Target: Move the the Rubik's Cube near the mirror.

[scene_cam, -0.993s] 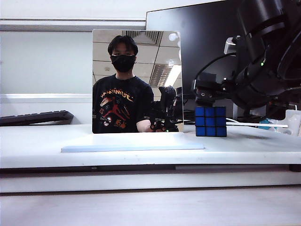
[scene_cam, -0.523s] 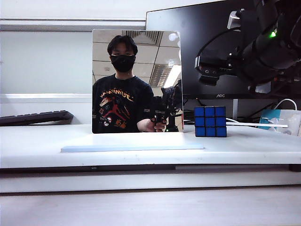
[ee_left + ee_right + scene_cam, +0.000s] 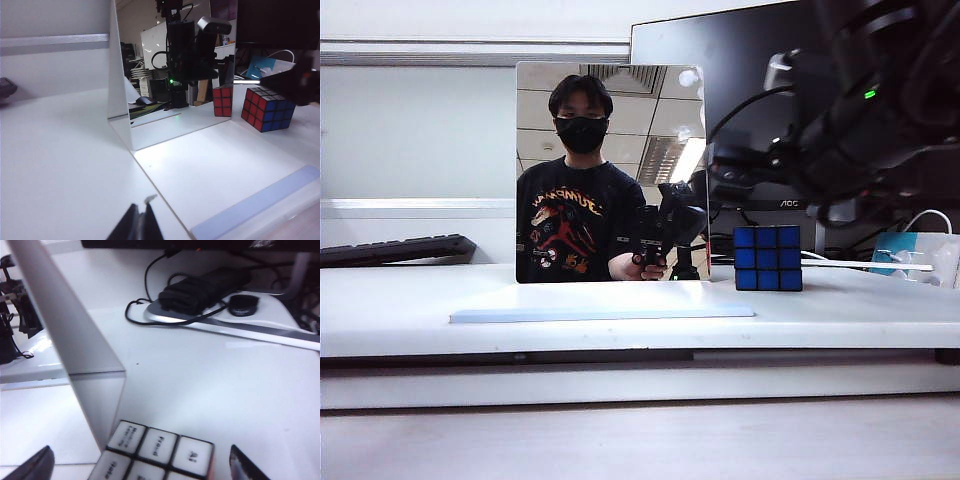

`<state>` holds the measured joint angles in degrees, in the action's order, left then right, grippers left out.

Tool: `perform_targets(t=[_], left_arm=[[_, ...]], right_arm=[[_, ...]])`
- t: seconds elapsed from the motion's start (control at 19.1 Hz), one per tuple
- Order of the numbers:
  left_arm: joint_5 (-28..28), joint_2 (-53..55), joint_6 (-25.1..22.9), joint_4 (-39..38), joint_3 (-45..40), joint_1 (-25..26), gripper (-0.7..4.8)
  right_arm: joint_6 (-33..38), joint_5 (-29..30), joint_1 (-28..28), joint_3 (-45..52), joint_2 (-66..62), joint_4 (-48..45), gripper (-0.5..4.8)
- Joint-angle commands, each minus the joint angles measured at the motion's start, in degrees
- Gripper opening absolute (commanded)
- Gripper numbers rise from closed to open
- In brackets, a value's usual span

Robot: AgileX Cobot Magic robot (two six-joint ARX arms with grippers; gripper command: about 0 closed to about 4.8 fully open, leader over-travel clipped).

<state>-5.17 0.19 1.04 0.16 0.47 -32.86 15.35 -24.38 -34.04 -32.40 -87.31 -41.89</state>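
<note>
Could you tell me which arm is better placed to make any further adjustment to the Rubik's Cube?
Right. The right gripper hangs open above the Rubik's Cube beside the mirror; the left gripper sits shut, far off, in front of the mirror.

The mirror (image 3: 611, 172) walls the Rubik's Cube (image 3: 768, 258) on one side; the other stays open.

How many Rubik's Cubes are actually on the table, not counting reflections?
1. The Rubik's Cube stands on the table just right of the mirror, beside its edge. The red-faced cube seen in the left wrist view is only its reflection.
</note>
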Motion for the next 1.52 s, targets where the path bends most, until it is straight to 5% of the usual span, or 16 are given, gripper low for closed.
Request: perform_targets(t=[0.05,0.37,0.42,0.52,0.57,0.73,0.84,1.15,1.31,1.52], left_arm=[[0.0,0.0,-0.2,0.6,0.1,-0.1,0.22],[0.0,0.0,-0.2,0.6,0.1,-0.1,0.22],[0.0,0.0,-0.2,0.6,0.1,-0.1,0.22],[0.0,0.0,-0.2,0.6,0.1,-0.1,0.22],[0.0,0.0,-0.2,0.6,0.1,-0.1,0.22],[0.0,0.0,-0.2,0.6,0.1,-0.1,0.22],[0.0,0.0,-0.2,0.6,0.1,-0.1,0.22],[0.0,0.0,-0.2,0.6,0.1,-0.1,0.22],[0.0,0.0,-0.2,0.6,0.1,-0.1,0.22],[0.0,0.0,-0.2,0.6,0.1,-0.1,0.22]], right_arm=[[0.0,-3.9,-0.5,-0.9,-1.4,-0.7,4.79],[1.0,-4.0,-0.6,-1.5,-5.9,-0.7,4.79],[1.2,-4.0,-0.7,-1.8,-6.5,-0.8,4.36],[1.1,-4.0,-0.7,-2.2,-7.4,-0.9,1.63],[1.1,-4.0,-0.7,-2.2,-7.5,-0.7,0.90],[1.1,-3.9,-0.7,-2.2,-7.5,-0.3,1.05],[1.1,-3.7,-0.8,-2.2,-7.3,-0.3,2.04],[1.1,-3.8,-0.8,-2.2,-4.5,0.4,2.16],[1.1,-3.6,-0.8,-2.2,0.6,3.2,3.94],[1.1,-0.1,-3.1,-2.2,1.9,5.4,4.79]])
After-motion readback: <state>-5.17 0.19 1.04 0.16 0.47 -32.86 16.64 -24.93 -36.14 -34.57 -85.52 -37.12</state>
